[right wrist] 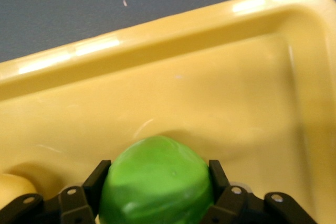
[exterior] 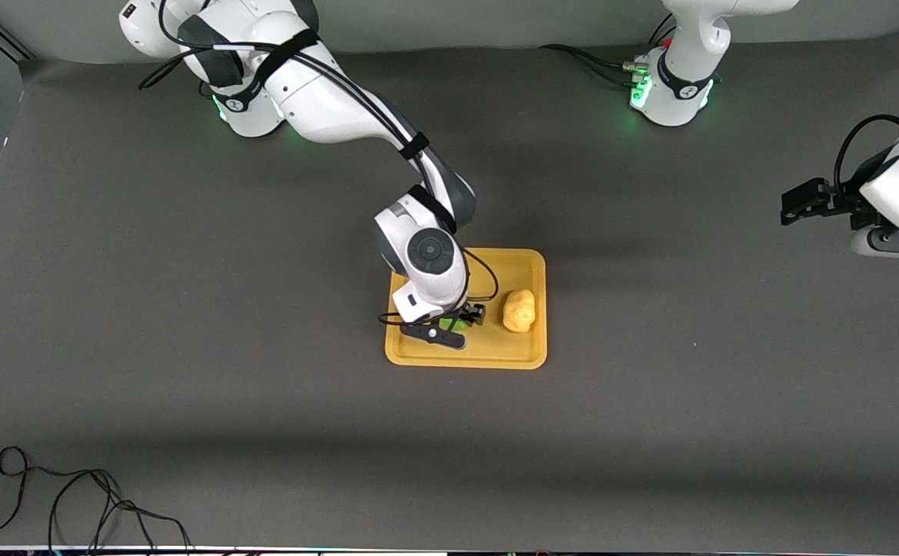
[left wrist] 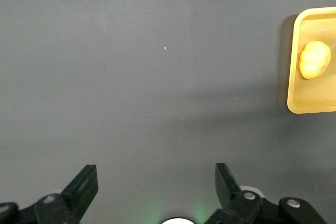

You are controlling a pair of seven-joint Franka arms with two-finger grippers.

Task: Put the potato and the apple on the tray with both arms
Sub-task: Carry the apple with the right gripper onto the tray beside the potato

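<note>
The orange-yellow tray [exterior: 523, 266] lies mid-table. The lumpy yellow potato [exterior: 519, 310] rests on it, toward the left arm's end. My right gripper [exterior: 457, 323] is low over the tray beside the potato, shut on the green apple [exterior: 449, 324]. In the right wrist view its fingers [right wrist: 219, 174] press both sides of the apple [right wrist: 156, 179] just above the tray floor [right wrist: 210, 93]; I cannot tell whether the apple touches it. My left gripper [exterior: 793, 207] waits open and empty over bare table at the left arm's end. Its wrist view shows spread fingers [left wrist: 86, 182], the tray [left wrist: 294, 77] and the potato [left wrist: 314, 60].
A loose black cable [exterior: 71, 494] lies on the grey table near the front camera, toward the right arm's end. The right arm's forearm and wrist hang over the part of the tray nearest its base.
</note>
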